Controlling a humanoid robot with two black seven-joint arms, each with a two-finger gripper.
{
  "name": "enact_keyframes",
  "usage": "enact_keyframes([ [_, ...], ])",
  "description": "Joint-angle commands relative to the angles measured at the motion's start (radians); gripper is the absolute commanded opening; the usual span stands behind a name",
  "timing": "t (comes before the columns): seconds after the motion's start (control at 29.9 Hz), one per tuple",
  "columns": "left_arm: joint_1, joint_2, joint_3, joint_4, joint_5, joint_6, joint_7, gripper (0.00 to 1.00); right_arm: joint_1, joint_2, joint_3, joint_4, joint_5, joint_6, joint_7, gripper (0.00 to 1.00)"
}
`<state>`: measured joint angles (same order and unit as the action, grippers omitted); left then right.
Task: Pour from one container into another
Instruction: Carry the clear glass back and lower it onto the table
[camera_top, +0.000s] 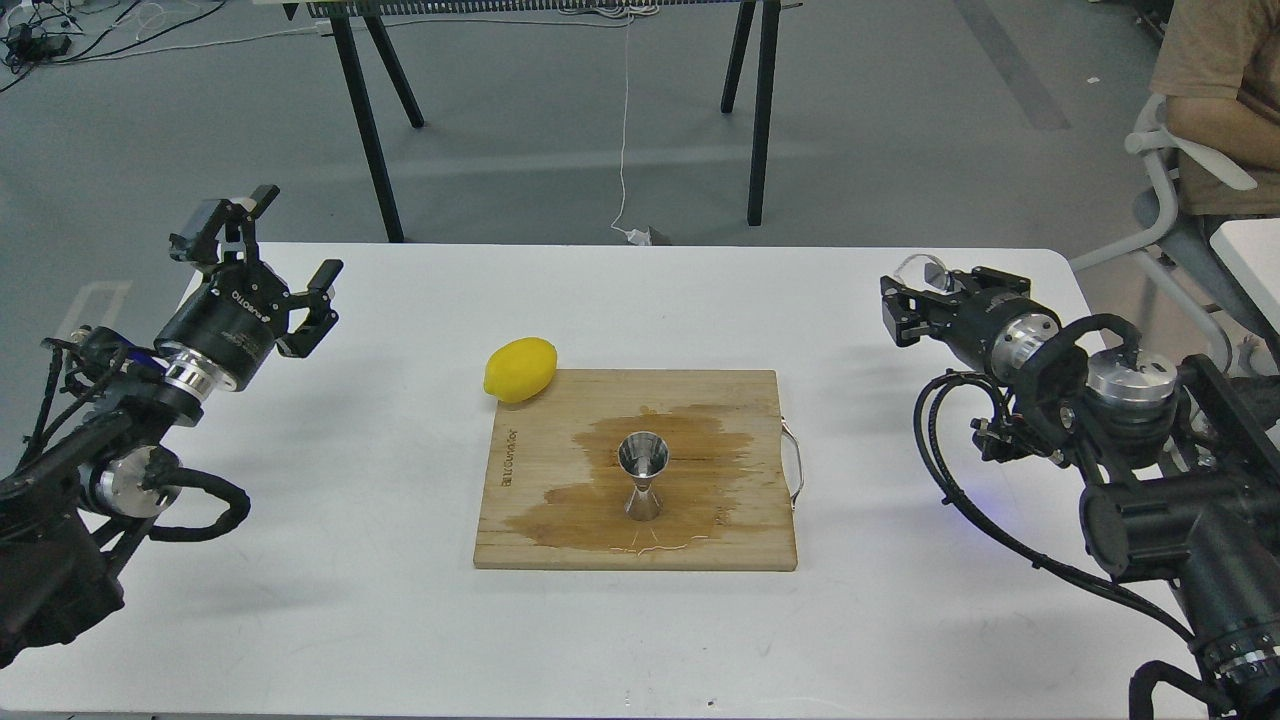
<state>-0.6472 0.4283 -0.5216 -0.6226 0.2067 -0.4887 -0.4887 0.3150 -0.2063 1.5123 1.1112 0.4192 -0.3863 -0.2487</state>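
**Glass cup in the right claw, jigger standing on a wet board**

The right gripper (915, 300) hangs above the far right part of the white table (400, 640), its 2 fingers closed around the small clear glass cup (925, 272), which shows as a transparent rim above the fingertips. Whether the cup holds any liquid cannot be told.

Well to the left of that claw and nearer the robot, the steel jigger (643, 488) stands upright on the wooden cutting board (740, 400). A dark wet stain (690, 440) spreads on the board around the jigger's base and beyond it.

The left gripper (275, 265) is raised over the table's far left side, its fingers spread wide apart and holding nothing. To its right and slightly nearer, a yellow lemon (520, 369) rests at the board's far left corner, well apart from the jigger.
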Motion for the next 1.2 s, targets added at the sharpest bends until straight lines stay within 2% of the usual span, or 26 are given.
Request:
enact_keyframes([
  [0.0, 0.000, 0.001, 0.000, 0.000, -0.001, 0.000, 0.000, 1.00, -0.050, 0.001, 0.057, -0.024, 0.056, -0.029, 0.011, 0.44],
  [0.33, 0.005, 0.007, -0.002, 0.000, -0.001, 0.000, 0.000, 1.00, -0.094, 0.001, 0.063, -0.099, 0.056, -0.048, 0.012, 0.44],
  [0.5, 0.005, 0.003, -0.002, 0.000, -0.001, 0.000, 0.000, 1.00, -0.096, 0.001, 0.055, -0.102, 0.055, -0.101, 0.025, 0.45],
  [0.67, 0.005, 0.004, -0.002, 0.000, -0.001, 0.000, 0.000, 1.00, -0.099, -0.002, 0.045, -0.108, 0.049, -0.102, 0.051, 0.45],
  [1.17, 0.006, 0.003, 0.000, -0.002, -0.001, 0.000, 0.000, 1.00, -0.099, -0.005, 0.017, -0.129, 0.041, -0.102, 0.066, 0.48],
])
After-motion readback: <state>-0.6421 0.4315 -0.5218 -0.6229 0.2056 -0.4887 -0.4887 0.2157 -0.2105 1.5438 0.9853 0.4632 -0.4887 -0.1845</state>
